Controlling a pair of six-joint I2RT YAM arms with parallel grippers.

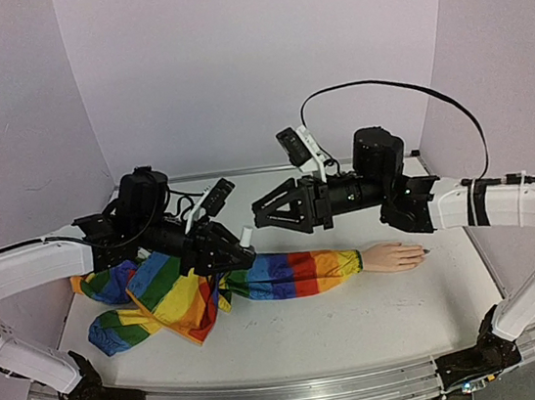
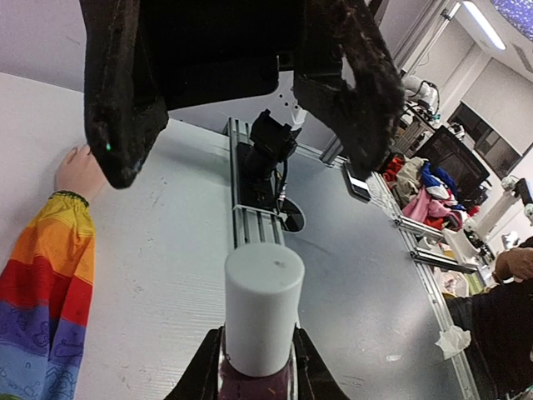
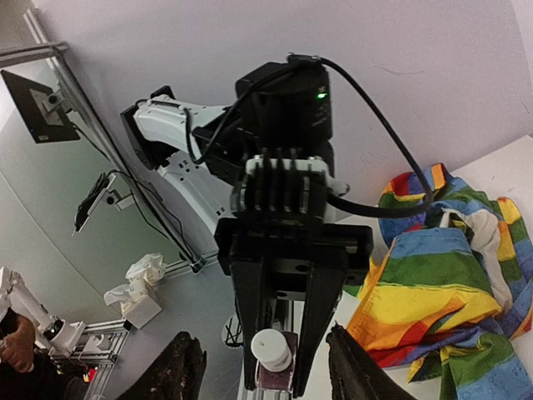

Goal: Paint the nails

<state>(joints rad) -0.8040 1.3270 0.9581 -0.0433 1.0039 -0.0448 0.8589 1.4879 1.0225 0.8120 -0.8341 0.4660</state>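
A small polish bottle (image 2: 254, 379) of dark purple polish with a white cap (image 2: 262, 308) sits upright between my left gripper's (image 2: 256, 367) fingers, which are shut on its body. In the top view this gripper (image 1: 240, 253) hovers over the rainbow sleeve (image 1: 278, 277). My right gripper (image 1: 262, 215) faces the cap (image 1: 248, 233) from the right. Its jaws are open and its dark fingertips (image 2: 125, 125) stand clear of the cap. The peach mannequin hand (image 1: 393, 257) lies flat to the right. Its nails (image 1: 421, 257) are too small to make out.
The bunched rainbow sleeve (image 3: 441, 300) spreads over the table's left half, under my left arm. The aluminium rail (image 1: 274, 396) with both arm bases runs along the near edge. White walls (image 1: 259, 63) close the back and sides. A black cable (image 1: 411, 92) loops over my right arm.
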